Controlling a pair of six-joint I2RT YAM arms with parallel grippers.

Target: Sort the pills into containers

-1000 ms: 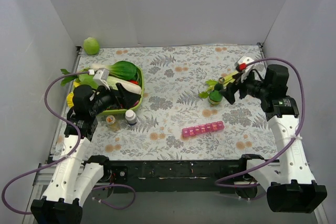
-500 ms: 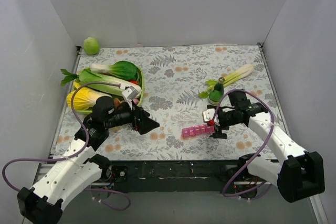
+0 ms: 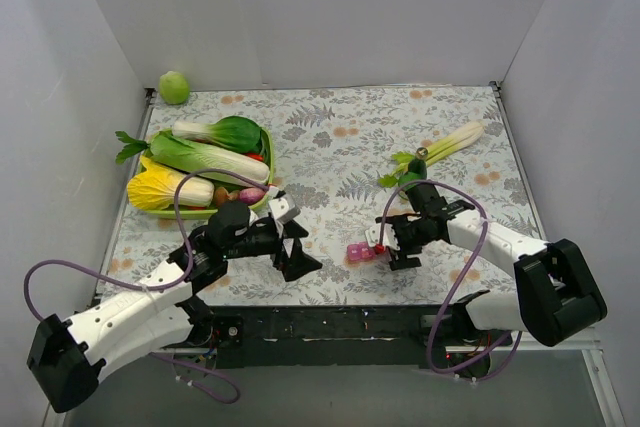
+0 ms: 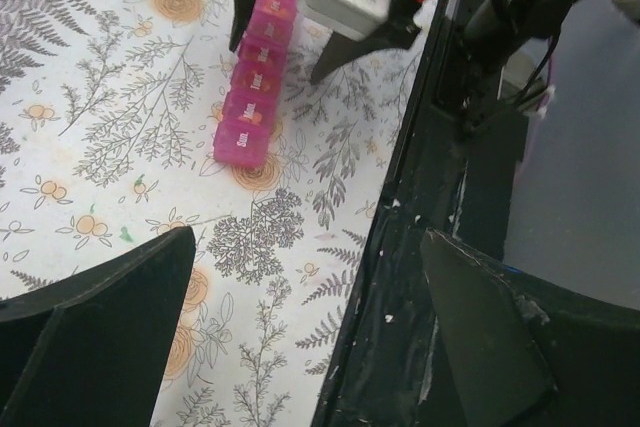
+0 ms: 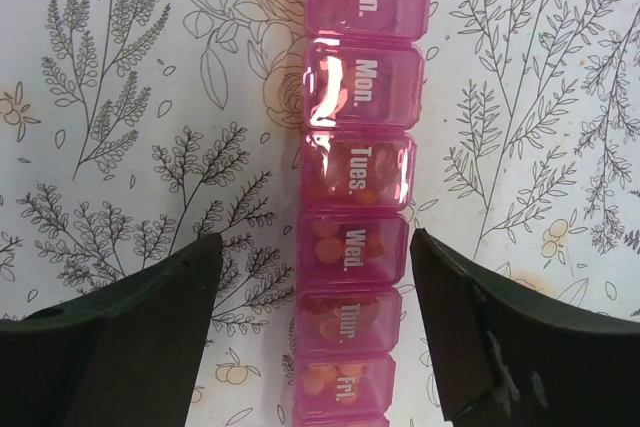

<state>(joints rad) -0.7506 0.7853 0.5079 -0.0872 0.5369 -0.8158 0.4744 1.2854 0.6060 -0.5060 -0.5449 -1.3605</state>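
The pink pill organizer [image 3: 358, 251] lies flat on the floral table near the front centre, lids shut. In the right wrist view the organizer [image 5: 358, 207] shows labels Sun to Fri, with orange pills [image 5: 330, 247] inside Tues to Fri. My right gripper [image 3: 385, 247] is open and low over its right part, one finger [image 5: 130, 337] on each side of the strip, apart from it. My left gripper [image 3: 303, 245] is open and empty, just left of the organizer [image 4: 255, 97], over the table's front part. Its view shows the right gripper [image 4: 290, 47] over the strip.
A green oval tray [image 3: 266, 150] of vegetables stands at the back left. A green ball [image 3: 174, 87] sits in the far left corner. A green onion [image 3: 450, 144] and a small green object [image 3: 410, 172] lie behind the right arm. The black table edge [image 4: 440, 197] is close.
Both arms have swung in to the front centre. The right gripper came from the far right down over the organizer. The left gripper moved from the tray to just left of the strip.
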